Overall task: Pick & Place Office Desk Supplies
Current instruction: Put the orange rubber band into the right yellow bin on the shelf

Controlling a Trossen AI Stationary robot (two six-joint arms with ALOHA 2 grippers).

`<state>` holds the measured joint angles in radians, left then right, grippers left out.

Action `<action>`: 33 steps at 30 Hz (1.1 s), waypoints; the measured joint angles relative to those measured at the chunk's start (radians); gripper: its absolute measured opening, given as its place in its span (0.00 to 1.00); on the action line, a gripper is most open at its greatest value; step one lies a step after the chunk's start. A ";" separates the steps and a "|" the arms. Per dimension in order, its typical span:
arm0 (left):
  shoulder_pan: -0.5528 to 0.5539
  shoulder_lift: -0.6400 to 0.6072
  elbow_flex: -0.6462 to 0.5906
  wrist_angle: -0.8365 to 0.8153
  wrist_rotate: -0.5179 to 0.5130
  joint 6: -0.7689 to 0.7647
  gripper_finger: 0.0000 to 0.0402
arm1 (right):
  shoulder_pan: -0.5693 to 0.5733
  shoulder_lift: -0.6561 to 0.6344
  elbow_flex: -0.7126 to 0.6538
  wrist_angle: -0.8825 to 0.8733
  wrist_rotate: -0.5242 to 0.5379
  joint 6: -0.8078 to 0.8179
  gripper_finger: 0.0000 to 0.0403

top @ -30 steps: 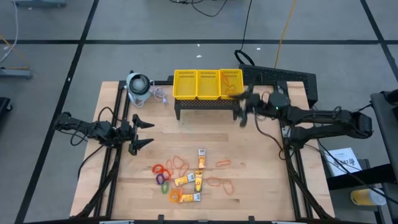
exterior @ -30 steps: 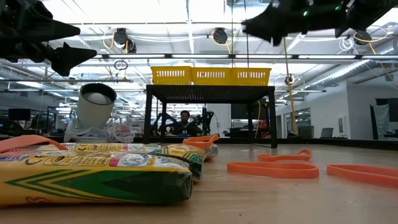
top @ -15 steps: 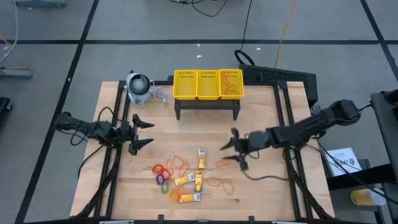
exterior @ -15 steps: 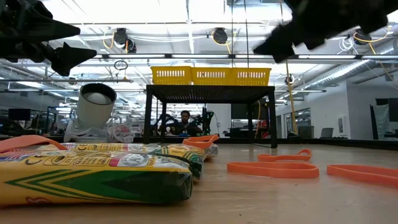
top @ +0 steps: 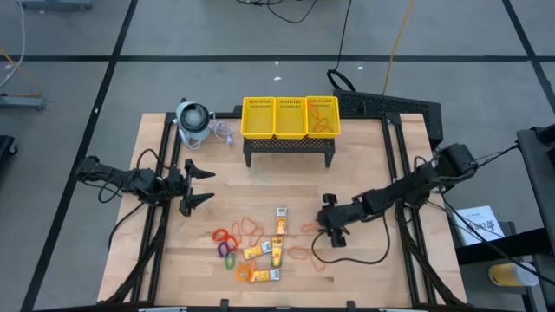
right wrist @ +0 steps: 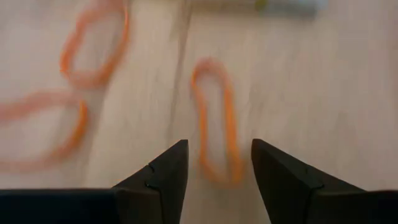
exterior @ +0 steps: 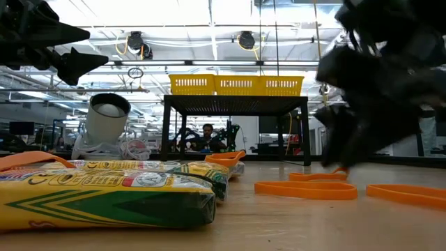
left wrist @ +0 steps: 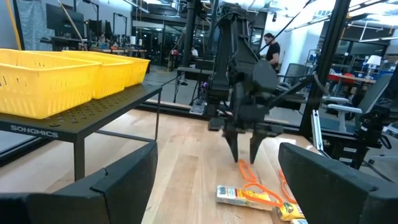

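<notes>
Orange rubber band (top: 311,228) lies flat on the wooden table (top: 364,269), right of centre in the high view, with the right hand (top: 330,227) just over it, arm stretched low from the right edge. Right wrist view: fingers (right wrist: 163,171) part-open, straddling the loop (right wrist: 216,121), not gripping it. Left hand (top: 196,186) hovers wide open at the table's left side, arm level, holding nothing. Other bands, packets (top: 270,253) and rings (top: 227,245) cluster lower centre. Yellow basket (top: 290,117) on its black stand sits upper centre, one band in its right compartment. Bare wood lies between basket and cluster and at lower right.
</notes>
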<state>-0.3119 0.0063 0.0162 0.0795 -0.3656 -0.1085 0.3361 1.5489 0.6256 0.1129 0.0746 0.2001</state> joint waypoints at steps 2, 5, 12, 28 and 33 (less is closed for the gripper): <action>0.000 0.000 0.000 0.000 0.000 0.000 0.85 | 0.000 0.009 0.001 -0.018 0.000 0.007 0.41; 0.000 0.000 0.000 0.000 0.000 0.000 0.85 | 0.000 0.012 -0.008 -0.005 0.003 0.023 0.41; 0.000 0.000 0.000 0.000 0.000 0.000 0.85 | 0.000 0.012 -0.024 -0.001 0.009 0.024 0.37; 0.000 0.000 0.000 0.000 0.000 0.000 0.85 | -0.013 0.013 -0.047 0.010 0.076 -0.008 0.01; 0.000 0.000 0.000 0.000 0.000 0.000 0.85 | -0.015 0.000 -0.051 0.091 0.075 -0.076 0.01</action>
<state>-0.3119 0.0064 0.0162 0.0792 -0.3656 -0.1085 0.3207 1.5487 0.5747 0.2037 0.1497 0.1238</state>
